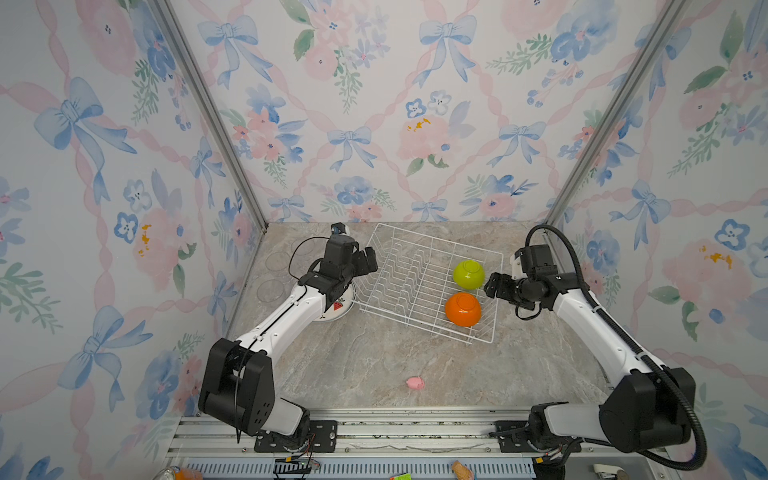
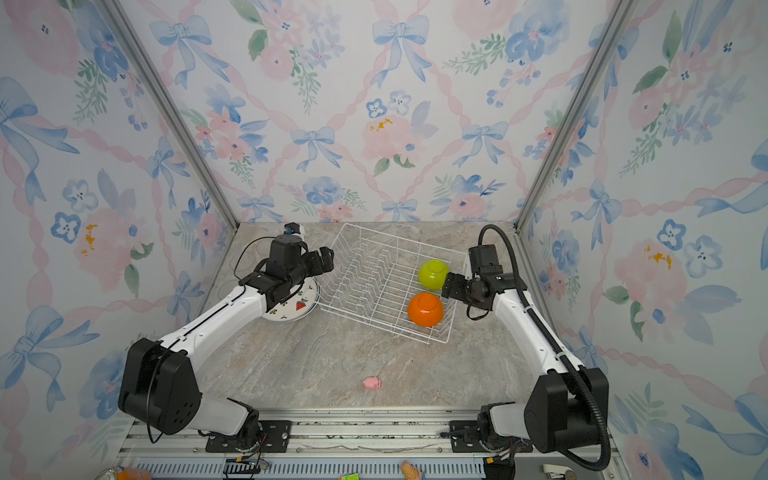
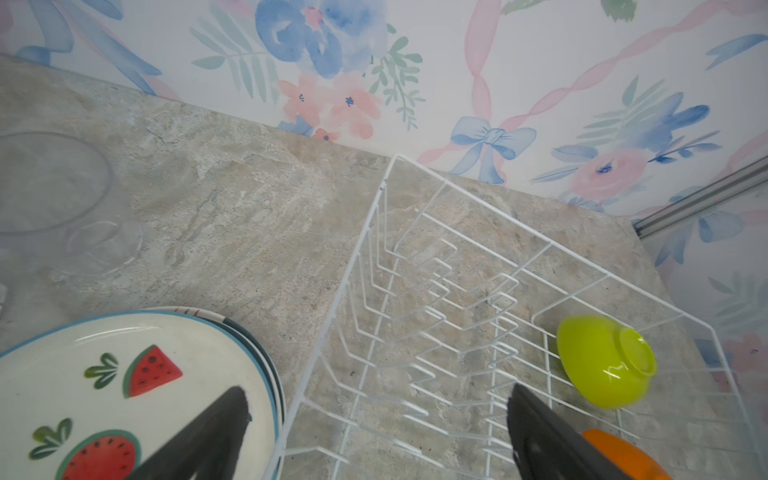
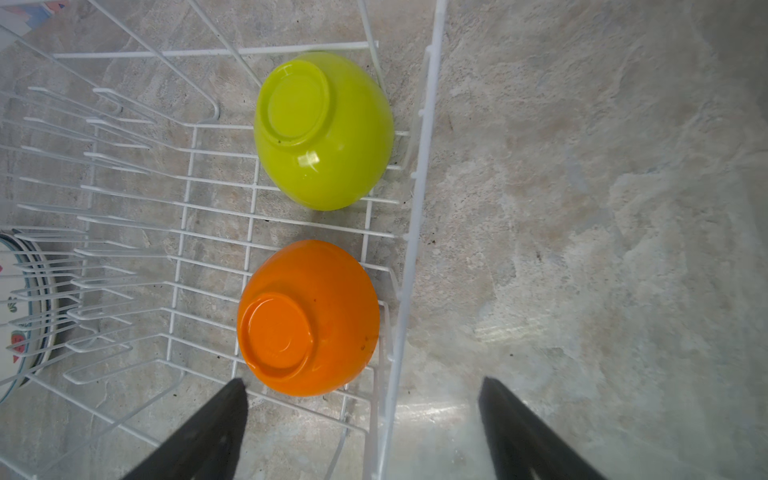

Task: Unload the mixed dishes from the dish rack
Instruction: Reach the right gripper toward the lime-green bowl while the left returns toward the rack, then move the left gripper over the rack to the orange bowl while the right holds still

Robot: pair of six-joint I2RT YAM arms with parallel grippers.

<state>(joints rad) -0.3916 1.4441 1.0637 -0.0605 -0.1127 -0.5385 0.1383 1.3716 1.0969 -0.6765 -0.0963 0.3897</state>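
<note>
Right tool (image 4: 362, 380) agape over dish rack (image 4: 428, 83) rim; marbled counter (image 4: 582, 208), floral wallpaper (image 1: 374, 83).

Marble-look table (image 1: 374, 361) bears dish rack (image 1: 415, 278); plates (image 2: 297, 311); seemingly glasses (image 3: 62, 195); pink toy (image 1: 415, 382).

White rack (image 4: 415, 208), green bowl (image 4: 328, 137), orange bowl (image 4: 316, 316)
</note>
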